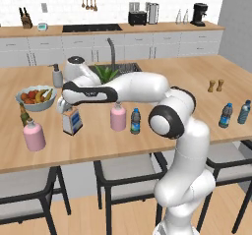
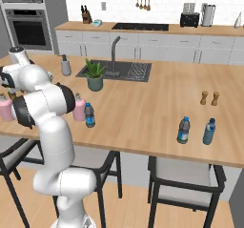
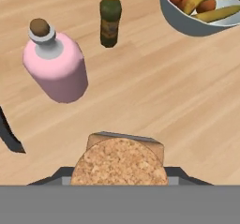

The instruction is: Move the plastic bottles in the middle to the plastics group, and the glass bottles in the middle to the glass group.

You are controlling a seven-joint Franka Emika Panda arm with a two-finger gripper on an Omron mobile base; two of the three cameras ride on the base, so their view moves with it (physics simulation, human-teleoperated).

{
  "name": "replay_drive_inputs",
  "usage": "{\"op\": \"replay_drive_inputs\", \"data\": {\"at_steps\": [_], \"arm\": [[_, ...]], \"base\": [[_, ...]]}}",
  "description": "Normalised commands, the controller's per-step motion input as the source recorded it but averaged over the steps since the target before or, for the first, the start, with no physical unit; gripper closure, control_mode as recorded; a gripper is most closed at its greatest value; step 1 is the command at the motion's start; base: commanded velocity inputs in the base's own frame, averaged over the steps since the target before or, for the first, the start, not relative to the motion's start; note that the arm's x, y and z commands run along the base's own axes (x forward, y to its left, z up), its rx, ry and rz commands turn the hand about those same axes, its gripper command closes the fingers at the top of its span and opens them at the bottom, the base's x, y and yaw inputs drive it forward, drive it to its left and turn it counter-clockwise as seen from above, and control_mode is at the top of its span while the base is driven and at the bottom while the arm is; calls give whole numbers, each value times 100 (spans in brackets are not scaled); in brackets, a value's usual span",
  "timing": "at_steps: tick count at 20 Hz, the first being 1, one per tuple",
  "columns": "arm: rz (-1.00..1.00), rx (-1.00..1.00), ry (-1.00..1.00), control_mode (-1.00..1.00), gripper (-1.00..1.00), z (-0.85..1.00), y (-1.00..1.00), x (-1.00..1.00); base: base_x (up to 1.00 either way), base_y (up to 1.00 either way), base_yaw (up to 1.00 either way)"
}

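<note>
The long wooden counter (image 1: pixel 197 76) runs across a white kitchen. The gripper (image 1: pixel 67 109) holds the flat square clear bottle with the tan stopper (image 1: pixel 72 120) by its top, upright, with the jaws closed on it. Near this bottle are the stout pink bottle (image 1: pixel 34 135) and the thin dark bottle (image 3: pixel 110 16), by the counter's front edge. A fruit bowl (image 1: pixel 37 98) sits behind them. Bare wood lies between.

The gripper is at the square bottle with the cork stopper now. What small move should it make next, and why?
Probably carry the square bottle a little further toward the stout pink bottle and the dark olive bottle, then lower it. The gripper seems closed at its cork top, and the hand view shows bare counter between the stopper and that pair, beside the fruit bowl.
</note>
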Motion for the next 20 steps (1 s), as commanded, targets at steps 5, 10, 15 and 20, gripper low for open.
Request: {"op": "replay_drive_inputs", "data": {"at_steps": [5, 10, 15, 20], "arm": [[12, 11, 6, -100, 100, -16, 6, -1], [5, 3, 0, -100, 100, -37, 8, 0], [5, 0, 0, -100, 100, 0, 22, 13], [7, 0, 0, -100, 100, 0, 23, 21]], "base": [[0, 0, 0], [0, 0, 0], [0, 0, 0], [0, 0, 0]]}}
